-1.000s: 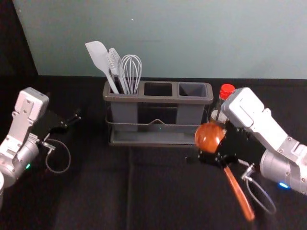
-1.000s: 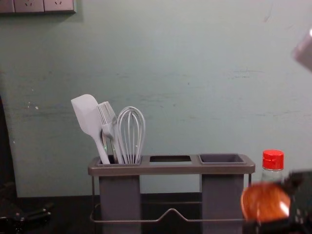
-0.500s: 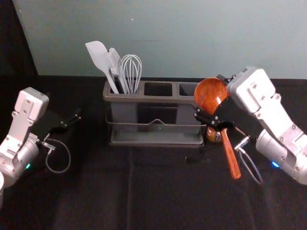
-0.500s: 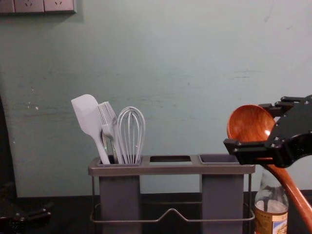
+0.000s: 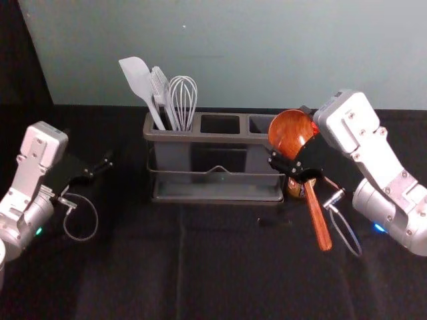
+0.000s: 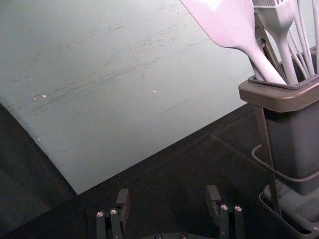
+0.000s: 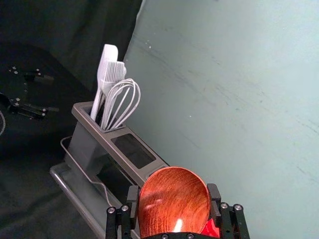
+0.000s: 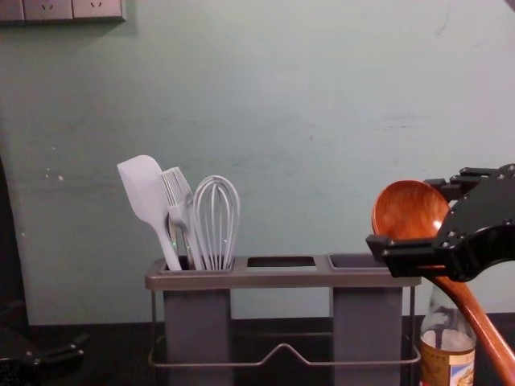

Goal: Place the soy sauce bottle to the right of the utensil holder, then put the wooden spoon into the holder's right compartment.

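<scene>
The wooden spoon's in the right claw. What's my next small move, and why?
Probably raise the right claw straight up. The reddish-brown wooden spoon is bowl-up, its handle slanting down past the clear glass bottle, its end well below the rim of the grey plastic holder's right compartment. Going sideways now could knock the holder.

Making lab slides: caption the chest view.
Right tool gripping tilted wooden spoon, bowl end uppermost, near utensil holder and soy sauce bottle.
</scene>
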